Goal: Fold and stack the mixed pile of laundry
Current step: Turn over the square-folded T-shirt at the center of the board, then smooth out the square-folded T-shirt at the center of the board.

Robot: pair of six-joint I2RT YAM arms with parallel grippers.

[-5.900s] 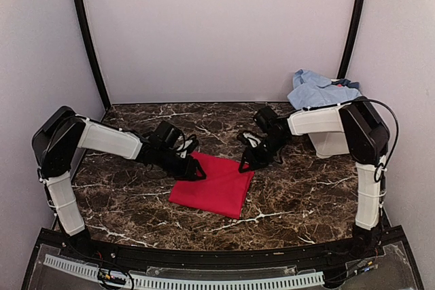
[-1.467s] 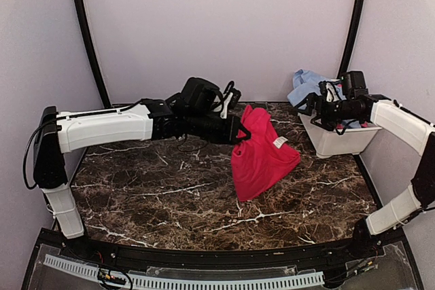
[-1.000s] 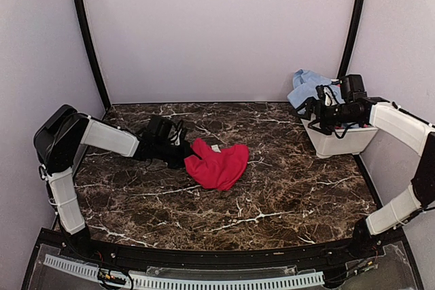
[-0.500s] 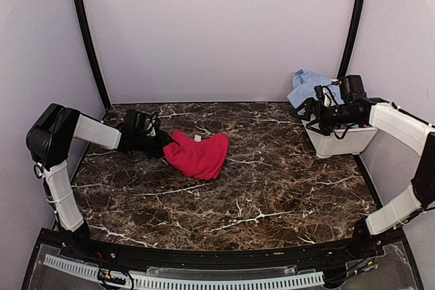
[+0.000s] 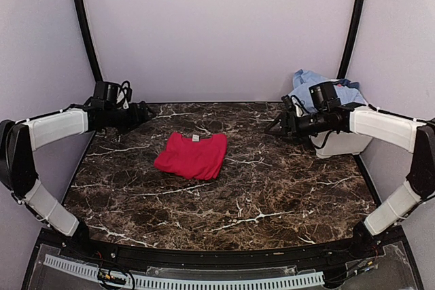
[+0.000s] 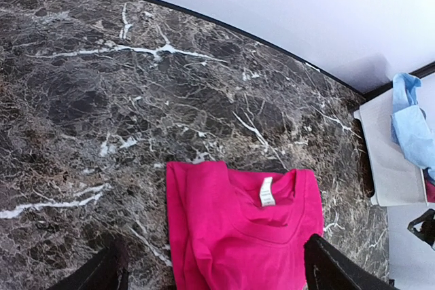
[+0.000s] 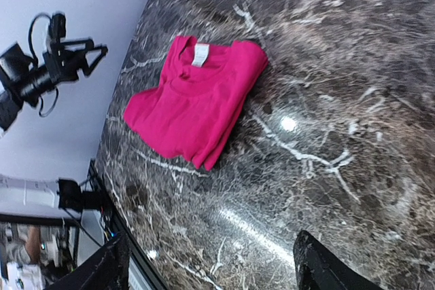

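A red shirt (image 5: pixel 192 155) lies folded on the dark marble table (image 5: pixel 272 188), left of centre, collar label up. The left wrist view looks down on this shirt (image 6: pixel 245 236). My left gripper (image 5: pixel 141 111) hangs open and empty behind and to the left of it, well clear. My right gripper (image 5: pixel 276 127) is open too, over the table's back right, with nothing between its fingers (image 7: pixel 316 263); the shirt (image 7: pixel 194 106) lies far from it. A light-blue shirt (image 5: pixel 314 86) is heaped in the white tub (image 5: pixel 340 144) behind the right arm.
The white tub stands at the table's back right corner, against the wall. Black poles rise at both back corners. In the left wrist view the tub (image 6: pixel 384 161) and the blue cloth (image 6: pixel 411 123) show at the right edge.
My left gripper has opened, let go of the red shirt and drawn back to the left rear. The shirt now lies flat. My right arm has swung from the tub out over the table.
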